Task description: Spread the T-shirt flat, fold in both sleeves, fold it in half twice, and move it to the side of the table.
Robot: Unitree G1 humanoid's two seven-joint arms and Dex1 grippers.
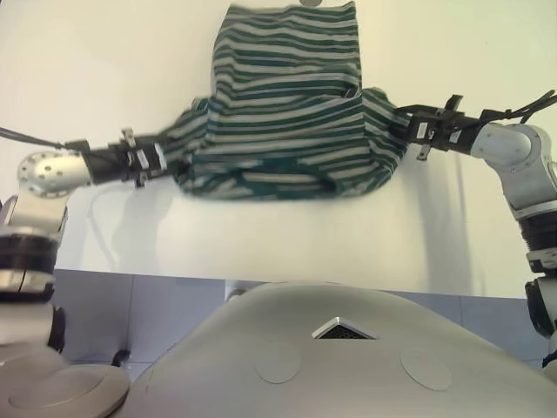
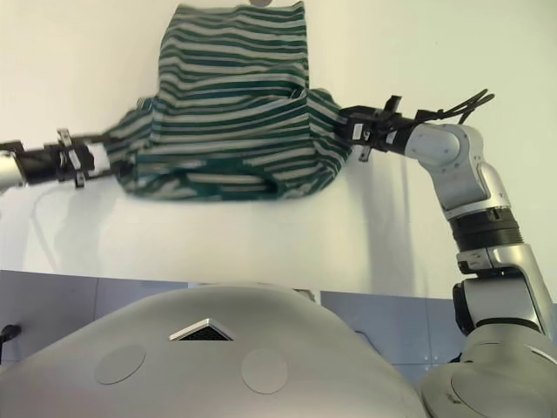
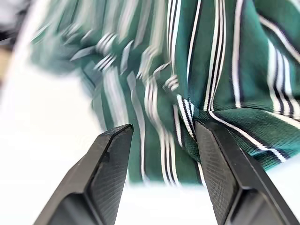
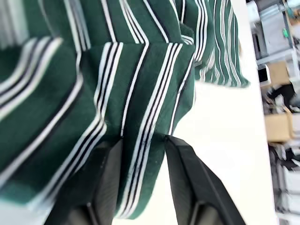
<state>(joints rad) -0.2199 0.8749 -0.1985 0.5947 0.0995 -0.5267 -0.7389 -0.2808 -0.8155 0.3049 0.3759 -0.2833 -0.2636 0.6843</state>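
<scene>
On white table (image 1: 261, 235), toward far middle: green T-shirt (image 1: 287, 104) with white and black stripes. Lies rumpled, not spread flat. Runs away from the robot as a roughly square panel in its upper part; bulges wider to both sides in its lower part, with loose folds along the near edge. At shirt's left flank: left gripper (image 3: 162, 127), arm stretched in low from the left side of the table. Shows 2 black ribbed fingers (image 3: 110, 159) spread wide apart, nothing pinched; touches a striped fold with 1 finger only, cloth and bare table visible through the gap. At shirt's right flank: right gripper (image 4: 144, 139), arm stretched in from the right side. Clamps 2 dark fingers (image 4: 187, 173) on a striped fold of the T-shirt, cloth filling the narrow gap and draping over both tips. Sits roughly level with left gripper, 1 on each side of the bunched lower part. Past table edge on the right wrist view: blurred boxes and shelving, too soft to tell apart.
</scene>
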